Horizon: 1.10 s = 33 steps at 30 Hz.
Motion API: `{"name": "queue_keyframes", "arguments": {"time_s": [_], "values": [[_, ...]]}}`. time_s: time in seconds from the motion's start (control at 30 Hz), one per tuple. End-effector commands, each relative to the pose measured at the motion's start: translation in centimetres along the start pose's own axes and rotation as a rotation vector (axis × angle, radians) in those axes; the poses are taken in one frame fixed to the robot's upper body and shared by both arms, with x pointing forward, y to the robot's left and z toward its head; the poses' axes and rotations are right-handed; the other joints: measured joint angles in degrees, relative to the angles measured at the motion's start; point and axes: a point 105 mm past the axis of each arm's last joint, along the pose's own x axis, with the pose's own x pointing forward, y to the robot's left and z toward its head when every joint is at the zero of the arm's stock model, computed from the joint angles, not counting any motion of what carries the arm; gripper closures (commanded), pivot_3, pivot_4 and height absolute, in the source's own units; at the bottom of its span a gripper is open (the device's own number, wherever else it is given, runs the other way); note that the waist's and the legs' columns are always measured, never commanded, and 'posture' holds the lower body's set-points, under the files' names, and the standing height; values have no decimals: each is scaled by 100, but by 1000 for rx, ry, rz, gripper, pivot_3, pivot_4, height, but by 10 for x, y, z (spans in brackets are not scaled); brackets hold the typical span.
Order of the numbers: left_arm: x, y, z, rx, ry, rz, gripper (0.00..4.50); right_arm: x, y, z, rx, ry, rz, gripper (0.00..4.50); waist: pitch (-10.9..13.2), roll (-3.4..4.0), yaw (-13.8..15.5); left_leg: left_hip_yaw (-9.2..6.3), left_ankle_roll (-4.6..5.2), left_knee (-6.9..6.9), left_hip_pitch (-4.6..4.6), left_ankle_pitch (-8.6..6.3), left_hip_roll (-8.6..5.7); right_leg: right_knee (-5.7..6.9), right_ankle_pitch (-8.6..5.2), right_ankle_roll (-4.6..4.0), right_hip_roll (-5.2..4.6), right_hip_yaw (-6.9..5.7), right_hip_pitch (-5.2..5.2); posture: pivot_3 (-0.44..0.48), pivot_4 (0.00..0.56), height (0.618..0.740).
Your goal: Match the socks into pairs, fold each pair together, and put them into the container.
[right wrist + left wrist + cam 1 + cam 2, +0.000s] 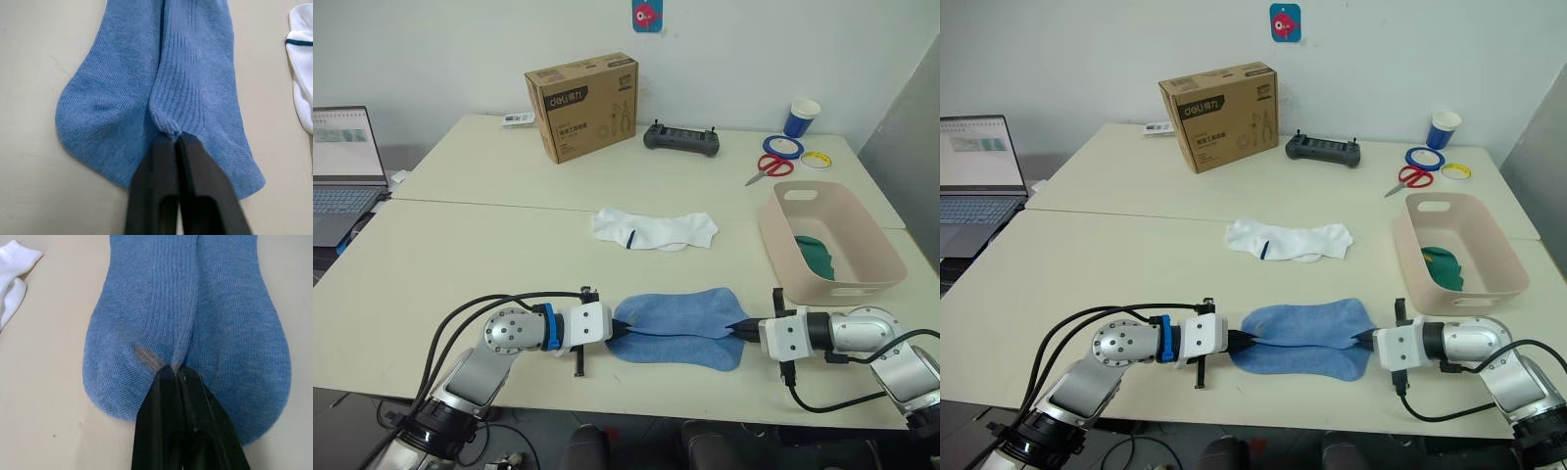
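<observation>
The two light blue socks (pixel 677 329) lie flat and side by side on the table (pixel 460 255), nearer the robot than the white socks (pixel 653 229) and just to the left of the pink container (pixel 862 257); their long axis runs left to right, straight between the two grippers. The left gripper (pixel 619 329) has its black fingers pressed together on a pinch of fabric at the toe end; the right gripper (pixel 741 329) is clamped the same way at the cuff end. Each arm therefore holds the end nearest it, and I judge that a fold must bring one sock sideways across that axis onto the other; the right arm is the nearer to the container. A dark green sock (pixel 819 254) already lies inside the container.

The left wrist view shows the seam where the two blue socks meet, with the fingers (pixel 182 431) biting right on it and a small grey patch beside the pinch; the right wrist view shows the ribbed cuff bunched at the fingers (pixel 182 186), and a white sock's dark stripe at the frame's edge; the head views alone show the container.
</observation>
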Motion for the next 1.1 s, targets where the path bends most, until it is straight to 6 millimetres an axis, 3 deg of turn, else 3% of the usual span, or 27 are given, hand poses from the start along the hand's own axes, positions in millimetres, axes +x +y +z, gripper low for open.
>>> {"name": "queue_keyframes", "arguments": {"time_s": [0.03,0.27,0.43,0.57,0.67,0.8,1.0,1.1], "values": [[-2,3,4,16,-25,16,4500,-6,-13,7,-33,-27,-45,4469,0,0,0,1,0,0,0,0,0,0,0,0,0,0,0,0,150,740],[-16,29,13,-56,-92,108,4500,-9,-29,14,53,-68,-94,4469,0,0,1,-2,0,0,0,0,1,1,13,22,0,-1,0,0,150,740],[-29,48,21,-43,-108,122,4500,-11,-50,31,193,-170,-161,4469,0,0,-1,-4,0,1,0,0,-1,2,16,28,2,-2,1,0,150,740],[-42,50,36,-31,-139,83,4500,-19,-55,49,315,-235,-125,4469,1,1,2,-6,0,-2,-2,0,0,-1,16,27,1,-4,0,0,150,740],[-48,42,42,-78,-148,33,4500,-25,-44,64,403,-260,-22,4469,2,3,2,-9,0,-6,-4,0,1,0,13,24,1,-8,-1,0,150,740],[-65,0,61,-232,-144,-198,4500,-36,-14,88,574,-259,199,4469,5,4,-16,-7,0,-13,-3,0,5,-4,10,22,-1,-6,-2,0,150,740],[-59,-32,55,-337,-82,-332,4500,-34,12,83,740,-200,289,4469,6,3,-3,-19,0,-11,3,0,2,-2,-10,-14,-3,-16,1,0,150,740],[-48,-27,44,-354,-71,-280,4500,-30,11,73,810,-192,239,4469,8,0,-2,-10,0,-2,4,0,-2,-2,-8,-13,-6,-5,1,0,150,740]]}}
